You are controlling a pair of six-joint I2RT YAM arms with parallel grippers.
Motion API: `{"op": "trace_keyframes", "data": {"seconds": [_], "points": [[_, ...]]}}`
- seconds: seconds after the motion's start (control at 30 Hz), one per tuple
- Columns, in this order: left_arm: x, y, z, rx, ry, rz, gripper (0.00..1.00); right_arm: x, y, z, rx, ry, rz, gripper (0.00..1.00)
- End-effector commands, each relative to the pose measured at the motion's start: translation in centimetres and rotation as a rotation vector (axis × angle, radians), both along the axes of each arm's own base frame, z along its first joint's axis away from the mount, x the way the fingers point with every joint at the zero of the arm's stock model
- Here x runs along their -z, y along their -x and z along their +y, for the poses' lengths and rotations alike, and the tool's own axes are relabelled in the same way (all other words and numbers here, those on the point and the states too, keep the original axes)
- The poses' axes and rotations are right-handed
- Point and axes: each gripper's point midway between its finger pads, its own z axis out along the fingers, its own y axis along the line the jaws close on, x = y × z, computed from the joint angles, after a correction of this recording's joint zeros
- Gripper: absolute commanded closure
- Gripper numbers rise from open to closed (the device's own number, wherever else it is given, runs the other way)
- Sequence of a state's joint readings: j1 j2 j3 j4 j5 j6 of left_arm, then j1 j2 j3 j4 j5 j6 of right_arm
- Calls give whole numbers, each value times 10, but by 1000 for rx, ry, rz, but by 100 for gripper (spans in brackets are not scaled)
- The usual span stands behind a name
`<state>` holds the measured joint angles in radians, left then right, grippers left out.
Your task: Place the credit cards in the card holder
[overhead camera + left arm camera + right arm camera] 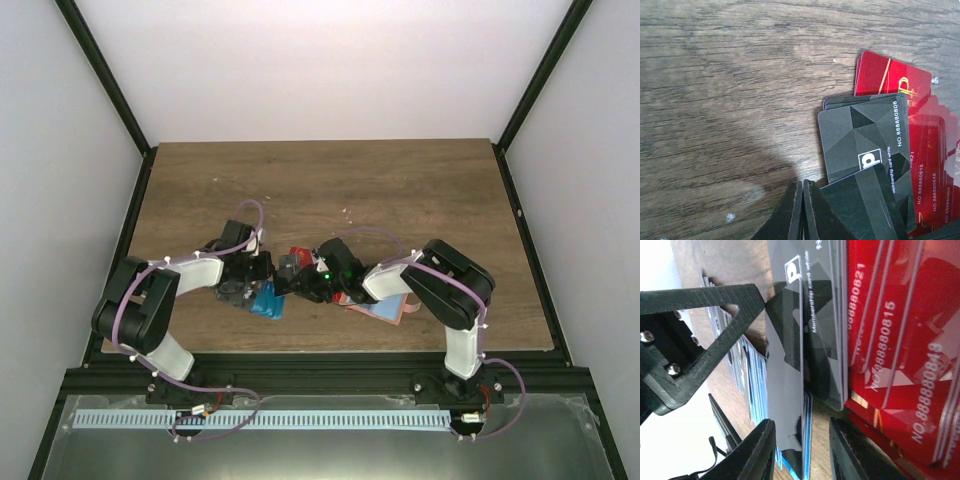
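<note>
Tabletop (330,190), near edge, centre: card holder (398,316) lies under the right arm, with the credit cards (865,145) fanned near it. The cards are judged thin, stiff and slick, best taken by an edge. Left gripper (802,210) is clenched on nothing. Right gripper (802,440) is parted astride a dark card (785,390).

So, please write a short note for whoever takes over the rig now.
Left gripper: shut, nothing seen in it, beside the dark grey plastic cards.
Right gripper: open around one dark card standing on edge.
Glossy red cards and bright blue cards lie loose on the wooden table; tan-pink leather card holder to their right.
Whether it holds cards is unclear; loose cards are left.
</note>
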<state>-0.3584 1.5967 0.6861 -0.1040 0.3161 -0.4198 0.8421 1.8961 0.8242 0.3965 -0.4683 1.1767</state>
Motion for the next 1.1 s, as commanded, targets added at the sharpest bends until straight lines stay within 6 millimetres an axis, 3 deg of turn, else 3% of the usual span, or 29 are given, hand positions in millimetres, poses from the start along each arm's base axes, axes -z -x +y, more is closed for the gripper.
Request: {"op": "trace_keyframes", "data": {"seconds": [0.0, 0.23, 0.43, 0.77, 0.93, 1.07], "points": [[0, 1, 0, -4, 12, -6, 96, -5, -2, 10, -9, -26, -5, 72], [-5, 1, 1, -8, 19, -19, 96, -6, 0, 12, -18, -42, 2, 99], [-27, -1, -4, -17, 65, -57, 96, -20, 2, 12, -36, -69, -21, 99], [-96, -8, 2, -44, 85, -208, 91, -53, 3, 6, -48, -90, -114, 99], [-128, -8, 7, -58, 87, -277, 80, -72, 0, 1, -39, -90, -184, 99], [-145, -5, 13, -70, 84, -322, 54, -88, -3, -5, -27, -88, -245, 99]]}}
